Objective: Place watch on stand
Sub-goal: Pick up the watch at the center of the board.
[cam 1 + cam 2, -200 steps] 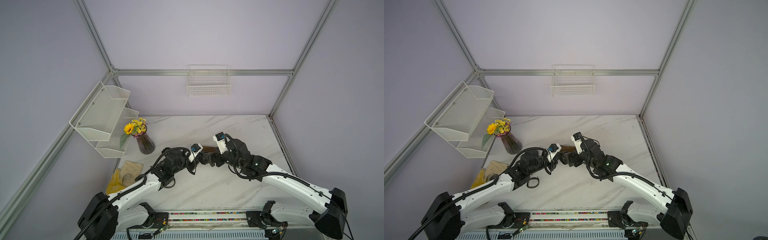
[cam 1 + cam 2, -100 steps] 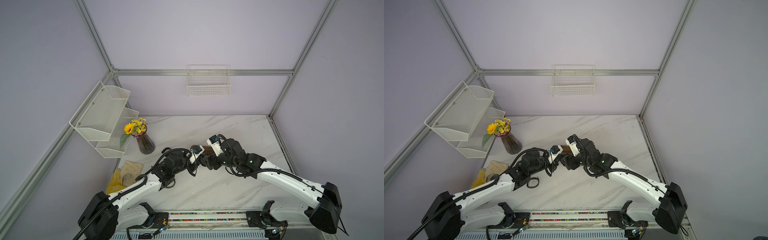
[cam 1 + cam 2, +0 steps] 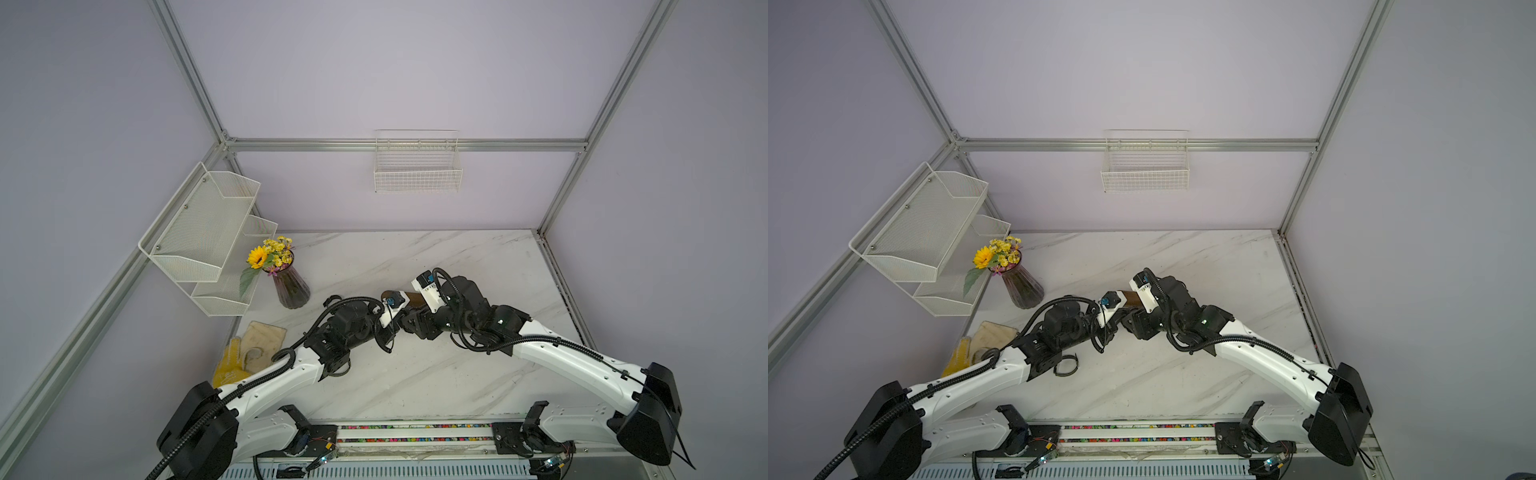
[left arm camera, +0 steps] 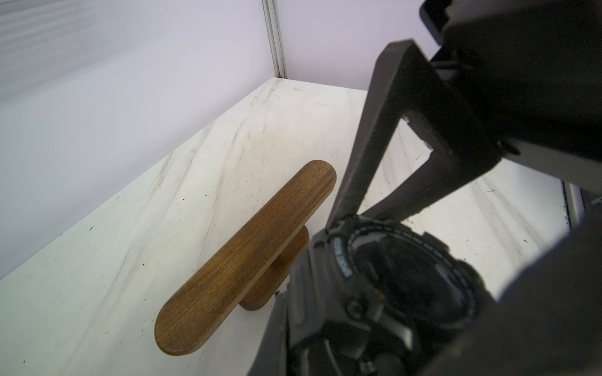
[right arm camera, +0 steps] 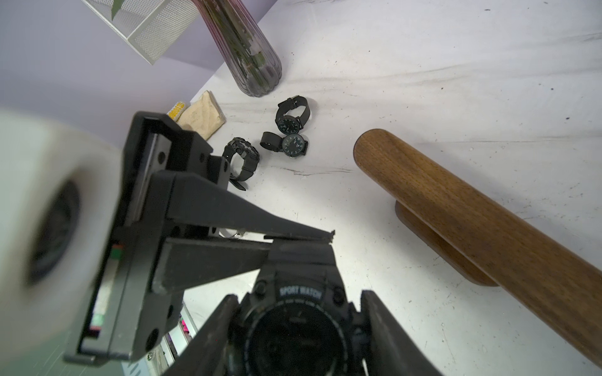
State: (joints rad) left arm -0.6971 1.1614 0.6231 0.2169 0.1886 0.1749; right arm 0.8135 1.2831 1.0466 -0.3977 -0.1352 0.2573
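- Clamping the black round-faced sport watch (image 5: 299, 328) by the sides of its case, the right end effector (image 5: 298, 312) is holding it off the desk. The left end effector (image 5: 303, 242), just ahead of it, is pinching the strap with its fingers almost together.
- The dark brown wooden bar stand (image 5: 472, 211) is sitting bare on the white marbled desk (image 5: 423, 81), beside and below both end effectors.
- Both are gripping at once, so either arm pulling away early is risking a twisted strap or a slipped watch.
- The rounded case is offering little purchase, so a shallow clamp is risking a drop.
- A skewed approach to the bar's rounded end is risking a knocked stand.
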